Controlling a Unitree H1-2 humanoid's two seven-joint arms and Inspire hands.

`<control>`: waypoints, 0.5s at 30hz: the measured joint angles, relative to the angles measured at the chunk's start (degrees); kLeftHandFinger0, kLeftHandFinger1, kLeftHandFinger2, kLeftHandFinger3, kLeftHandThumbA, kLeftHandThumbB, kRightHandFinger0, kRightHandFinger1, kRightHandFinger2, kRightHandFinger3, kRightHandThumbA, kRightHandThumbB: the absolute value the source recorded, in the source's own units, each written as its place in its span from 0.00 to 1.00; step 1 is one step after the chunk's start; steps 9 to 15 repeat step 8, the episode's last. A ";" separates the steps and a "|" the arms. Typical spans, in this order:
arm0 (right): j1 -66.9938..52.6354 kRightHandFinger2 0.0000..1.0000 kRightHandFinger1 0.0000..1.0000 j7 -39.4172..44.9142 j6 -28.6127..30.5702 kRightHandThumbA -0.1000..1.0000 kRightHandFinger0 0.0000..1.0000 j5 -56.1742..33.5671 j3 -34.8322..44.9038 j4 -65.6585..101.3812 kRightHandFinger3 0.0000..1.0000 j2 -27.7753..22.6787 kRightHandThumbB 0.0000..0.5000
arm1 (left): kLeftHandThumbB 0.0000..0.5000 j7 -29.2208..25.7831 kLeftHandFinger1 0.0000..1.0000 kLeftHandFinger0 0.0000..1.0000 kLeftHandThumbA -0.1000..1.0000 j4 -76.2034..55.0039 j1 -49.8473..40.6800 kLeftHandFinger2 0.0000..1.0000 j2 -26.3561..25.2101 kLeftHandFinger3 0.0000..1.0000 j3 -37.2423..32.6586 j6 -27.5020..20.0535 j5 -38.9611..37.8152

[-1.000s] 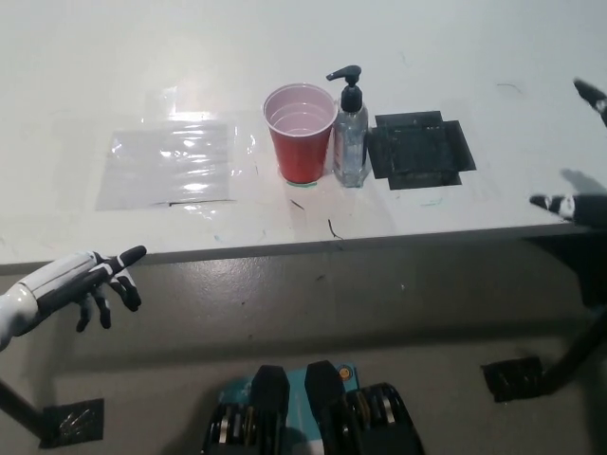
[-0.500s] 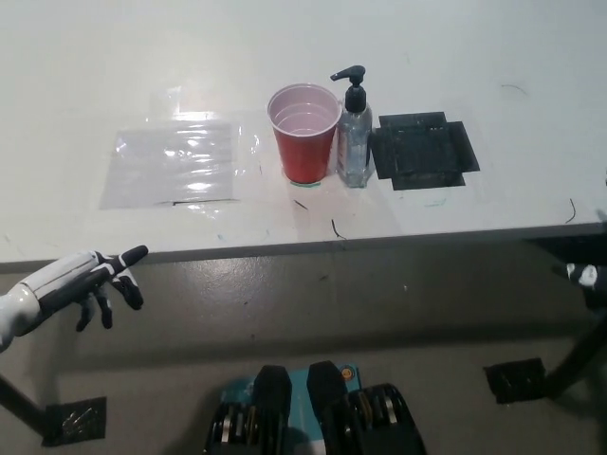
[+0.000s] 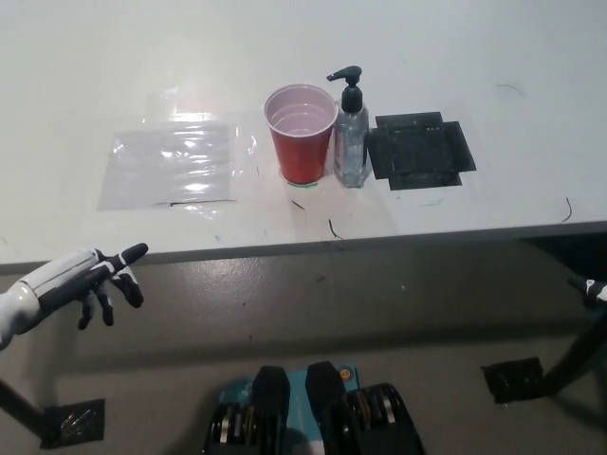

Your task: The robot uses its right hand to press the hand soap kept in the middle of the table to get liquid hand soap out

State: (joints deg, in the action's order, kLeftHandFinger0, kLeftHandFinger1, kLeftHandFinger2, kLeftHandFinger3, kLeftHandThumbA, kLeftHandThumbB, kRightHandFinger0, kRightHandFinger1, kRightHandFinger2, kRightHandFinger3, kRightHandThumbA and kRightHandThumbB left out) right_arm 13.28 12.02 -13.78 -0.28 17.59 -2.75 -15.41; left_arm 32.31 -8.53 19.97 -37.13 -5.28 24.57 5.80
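Observation:
A clear hand soap bottle (image 3: 351, 142) with a black pump top stands upright in the middle of the white table (image 3: 427, 57). It touches the right side of a red cup (image 3: 302, 137). Only a small tip of my black right hand (image 3: 593, 288) shows at the picture's right edge, below the table's front edge and far from the bottle. My white left hand (image 3: 81, 284) rests at the lower left, below the table's front edge, fingers spread and holding nothing.
A black square patch (image 3: 420, 150) lies flat just right of the bottle. A clear plastic sheet (image 3: 171, 163) lies on the table's left part. The front edge of the table (image 3: 379, 240) runs across the picture's middle, with grey floor below it.
My right hand has dropped from above the table's right end to below its front edge and has nearly left the picture. The bottle, the cup and my left hand stay put.

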 measured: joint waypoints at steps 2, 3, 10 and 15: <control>0.09 1.00 1.00 -0.04 -0.73 1.00 1.00 -0.89 0.17 -0.01 1.00 0.00 0.50 | 0.37 0.00 0.32 0.20 1.00 0.00 0.13 0.50 0.04 0.75 -0.02 0.03 0.01; 0.15 1.00 1.00 -0.10 -1.01 1.00 1.00 -1.30 0.23 -0.02 1.00 0.00 0.51 | 0.40 0.00 0.32 0.20 1.00 0.00 0.23 0.49 0.05 0.75 -0.03 0.03 0.02; 0.43 1.00 1.00 -0.42 -2.20 1.00 1.00 -2.58 0.39 -0.14 1.00 0.00 0.49 | 0.45 0.01 0.30 0.16 1.00 0.17 0.74 0.48 0.17 0.72 -0.03 0.02 0.00; 0.43 1.00 1.00 -0.42 -2.20 1.00 1.00 -2.58 0.39 -0.14 1.00 0.00 0.49 | 0.45 0.01 0.30 0.16 1.00 0.17 0.74 0.48 0.17 0.72 -0.03 0.02 0.00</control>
